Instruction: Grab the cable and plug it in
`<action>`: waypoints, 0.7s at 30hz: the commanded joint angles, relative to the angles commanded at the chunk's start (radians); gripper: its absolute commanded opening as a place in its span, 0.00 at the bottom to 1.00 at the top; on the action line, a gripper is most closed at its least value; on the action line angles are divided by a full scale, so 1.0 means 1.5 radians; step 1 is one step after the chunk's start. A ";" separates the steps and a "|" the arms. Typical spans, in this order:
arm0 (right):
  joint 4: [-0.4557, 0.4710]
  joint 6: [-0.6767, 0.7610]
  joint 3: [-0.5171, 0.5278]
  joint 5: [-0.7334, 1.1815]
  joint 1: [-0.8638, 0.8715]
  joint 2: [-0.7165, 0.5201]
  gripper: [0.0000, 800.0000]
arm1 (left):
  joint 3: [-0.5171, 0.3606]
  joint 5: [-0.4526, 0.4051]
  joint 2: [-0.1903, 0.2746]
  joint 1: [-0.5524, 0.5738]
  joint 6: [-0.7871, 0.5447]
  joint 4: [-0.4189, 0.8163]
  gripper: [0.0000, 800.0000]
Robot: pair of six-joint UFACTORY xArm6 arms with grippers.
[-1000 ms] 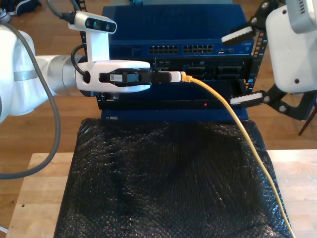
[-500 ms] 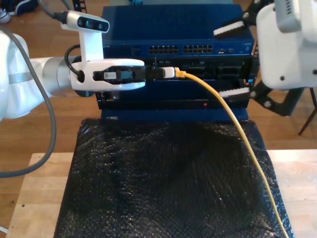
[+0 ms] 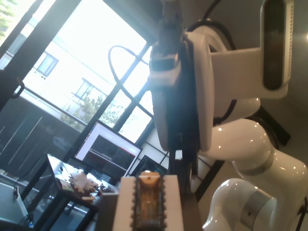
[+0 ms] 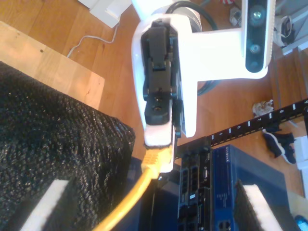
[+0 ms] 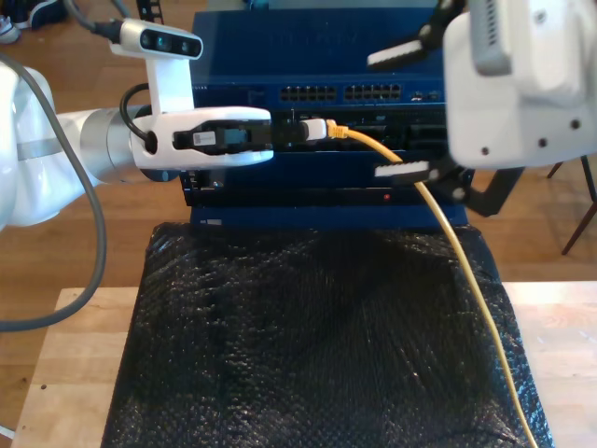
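My first tool (image 5: 317, 129) is clamped on the plug of the cable (image 5: 464, 271), just in front of the blue rack (image 5: 317, 47). My second tool (image 5: 401, 112) stands wide open, its fingers (image 5: 403, 171) straddling the cable just past the plug.

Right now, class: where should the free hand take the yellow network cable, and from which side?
Grip the yellow network cable's bare stretch just behind the plug, from the exterior view's right, my open second hand astride the thin cord: my first hand covers the plug from that view's left.
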State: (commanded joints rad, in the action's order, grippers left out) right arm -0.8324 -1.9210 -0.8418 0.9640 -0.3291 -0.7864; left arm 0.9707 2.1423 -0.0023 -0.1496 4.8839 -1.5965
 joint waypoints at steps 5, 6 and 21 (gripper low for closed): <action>0.000 0.000 0.006 -0.019 -0.010 0.007 0.93 | -0.010 0.001 -0.001 -0.004 0.004 -0.016 0.00; 0.000 0.000 0.010 -0.021 -0.014 0.007 0.93 | -0.010 0.003 -0.001 -0.004 0.004 -0.019 0.00; 0.002 -0.002 0.023 -0.117 -0.085 0.040 0.79 | -0.016 0.014 -0.002 -0.004 0.013 -0.026 0.00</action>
State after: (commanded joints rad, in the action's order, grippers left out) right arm -0.8293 -1.9241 -0.8080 0.7890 -0.4565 -0.7265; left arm 0.9461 2.1638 -0.0054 -0.1557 4.9038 -1.6349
